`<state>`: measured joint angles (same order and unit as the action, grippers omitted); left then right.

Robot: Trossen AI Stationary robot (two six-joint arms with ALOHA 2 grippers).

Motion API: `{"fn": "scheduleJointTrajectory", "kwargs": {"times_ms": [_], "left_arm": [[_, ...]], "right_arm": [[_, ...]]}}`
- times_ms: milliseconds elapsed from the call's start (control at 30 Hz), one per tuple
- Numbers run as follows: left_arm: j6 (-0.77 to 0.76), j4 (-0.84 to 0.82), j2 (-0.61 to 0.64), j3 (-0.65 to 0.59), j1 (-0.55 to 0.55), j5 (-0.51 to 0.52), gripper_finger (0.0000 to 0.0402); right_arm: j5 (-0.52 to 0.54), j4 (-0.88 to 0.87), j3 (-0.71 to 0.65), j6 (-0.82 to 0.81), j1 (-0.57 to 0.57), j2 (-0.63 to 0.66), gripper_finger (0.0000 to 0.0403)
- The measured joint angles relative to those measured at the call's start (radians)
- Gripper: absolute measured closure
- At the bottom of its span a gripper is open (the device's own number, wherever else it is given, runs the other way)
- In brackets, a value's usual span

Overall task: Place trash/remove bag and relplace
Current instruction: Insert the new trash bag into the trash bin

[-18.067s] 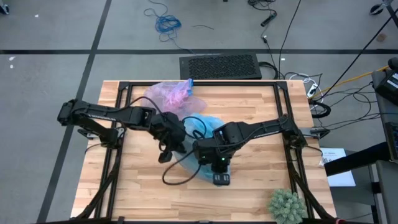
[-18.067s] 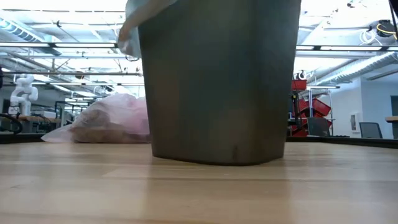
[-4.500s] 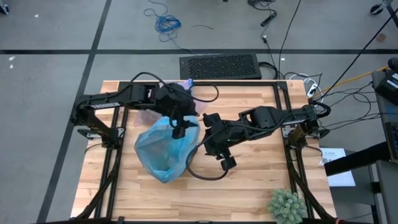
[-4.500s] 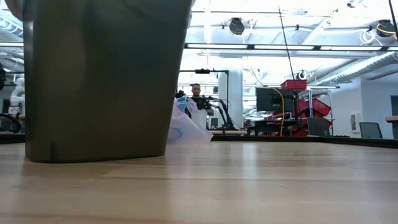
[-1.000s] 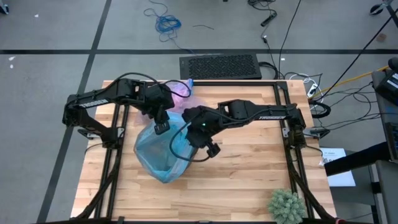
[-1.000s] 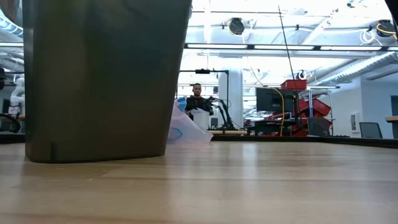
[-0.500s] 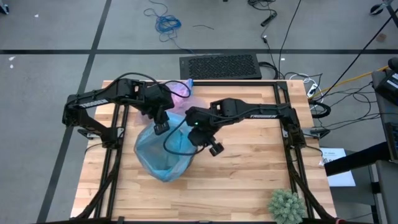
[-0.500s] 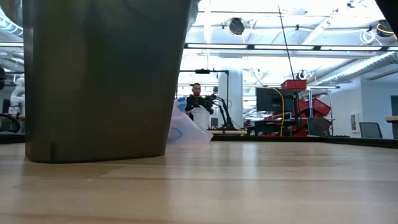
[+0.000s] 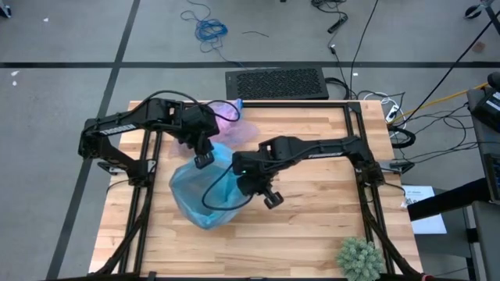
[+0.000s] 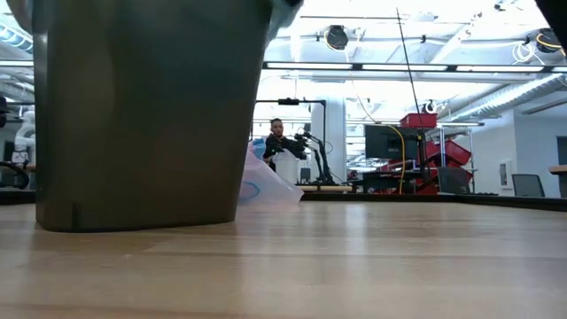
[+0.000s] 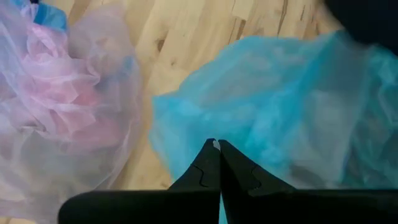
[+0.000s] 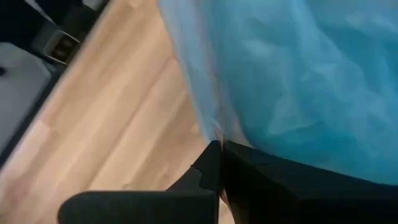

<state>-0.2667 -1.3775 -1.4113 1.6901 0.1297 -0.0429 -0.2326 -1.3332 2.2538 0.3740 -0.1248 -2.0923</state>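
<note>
we are in the replace step: both arms are fitting the light blue bag [image 9: 205,191] over the dark bin [image 10: 151,111], which stands on the wooden surface [image 9: 312,226]. our left gripper [image 11: 217,147] is closed, pinching the blue film at the far edge of the bin's mouth; our right gripper [image 12: 217,144] is also closed, pinching the film's edge on the side toward the surface's middle. from above, the blue plastic covers the bin entirely, so we cannot tell whether anything lies inside it.

the lavender-pink bag [image 9: 226,117] lies crumpled near the far edge of the surface, just beside the blue one — already out of the bin. its film hides the trash; we cannot make out any wads now.

next, we judge, the two grips should draw the rim apart and down over the bin's lip, evenly, since thin film may slip or tear.
</note>
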Motion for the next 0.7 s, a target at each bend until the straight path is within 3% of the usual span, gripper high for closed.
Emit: {"fn": "scheduleJointTrajectory", "kwargs": {"times_ms": [500,700], "left_arm": [[-0.017,0.008,0.0,0.0,0.0,0.011,0.0401],[-0.016,0.007,0.0,0.0,0.0,0.017,0.0401]], "right_arm": [[0.023,0.049,-0.001,-0.038,0.029,-0.103,0.0398],[0.021,0.06,0.0,-0.066,0.03,-0.096,0.0335]]}}
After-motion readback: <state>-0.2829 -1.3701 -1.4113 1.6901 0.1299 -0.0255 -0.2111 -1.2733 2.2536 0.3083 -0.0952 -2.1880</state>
